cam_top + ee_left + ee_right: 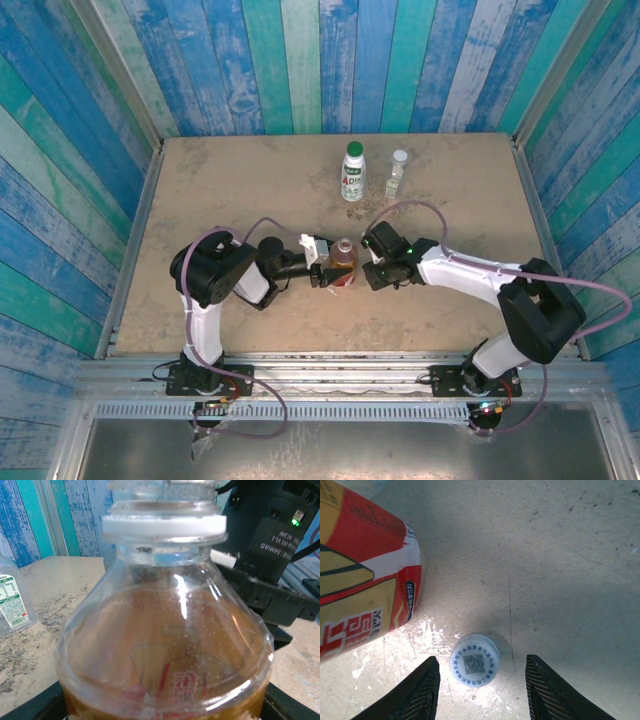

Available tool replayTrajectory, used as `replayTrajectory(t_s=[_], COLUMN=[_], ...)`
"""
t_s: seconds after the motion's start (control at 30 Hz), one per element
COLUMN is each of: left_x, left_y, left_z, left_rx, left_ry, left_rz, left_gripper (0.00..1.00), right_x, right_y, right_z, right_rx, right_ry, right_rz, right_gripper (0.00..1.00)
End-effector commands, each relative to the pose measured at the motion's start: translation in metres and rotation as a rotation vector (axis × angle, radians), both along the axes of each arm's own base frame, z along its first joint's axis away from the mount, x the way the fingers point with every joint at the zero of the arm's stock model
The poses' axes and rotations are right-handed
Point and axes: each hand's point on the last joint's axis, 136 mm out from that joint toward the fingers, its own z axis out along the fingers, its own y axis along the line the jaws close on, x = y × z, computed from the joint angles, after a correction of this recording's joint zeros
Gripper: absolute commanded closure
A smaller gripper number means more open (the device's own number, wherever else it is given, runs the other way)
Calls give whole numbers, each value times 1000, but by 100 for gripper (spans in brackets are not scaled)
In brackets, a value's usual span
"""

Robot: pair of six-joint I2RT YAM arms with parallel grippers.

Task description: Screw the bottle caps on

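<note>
Bottles (353, 170) number three, left pincer (324, 271) pinching the amber bottle (343, 260), right pincer (482, 662) spread around one white cap (475, 666).

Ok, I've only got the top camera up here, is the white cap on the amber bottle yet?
Observer: No. The white cap lies flat on the table, printed code facing up, beside the amber bottle.
Operator: Is anything holding it?
Observer: No. The right gripper is open, with its fingers on either side of the cap and clear of it.
Operator: And the bottle's neck?
Observer: There is no cap on it. The left wrist view shows the clear neck bare above a white collar ring.
</note>
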Motion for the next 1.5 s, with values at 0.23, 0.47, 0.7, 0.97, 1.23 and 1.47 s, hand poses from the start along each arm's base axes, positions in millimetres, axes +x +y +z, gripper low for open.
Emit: replayTrajectory(t_s=[0.23, 0.47, 0.7, 0.97, 1.23, 1.47], left_x=[-7, -7, -7, -8, -6, -5], left_y=[1, 1, 1, 6, 7, 7], left_z=[-30, -31, -31, -24, -30, -31], left_rx=[67, 68, 66, 12, 49, 63], left_ry=[89, 94, 97, 114, 125, 118], left_rz=[-27, -28, -29, -60, -59, -56], left_gripper=[34, 34, 34, 35, 41, 40], right_x=[-2, -3, -4, -7, -10, -12], right_y=[8, 9, 8, 5, 4, 11], right_z=[-19, -18, -13, 12, 55, 94], right_rx=[-11, -3, 5, 40, 72, 95], right_ry=[49, 49, 46, 10, -26, -37], right_rz=[28, 27, 24, 12, 34, 88], right_gripper=[57, 66, 69, 69, 69, 68])
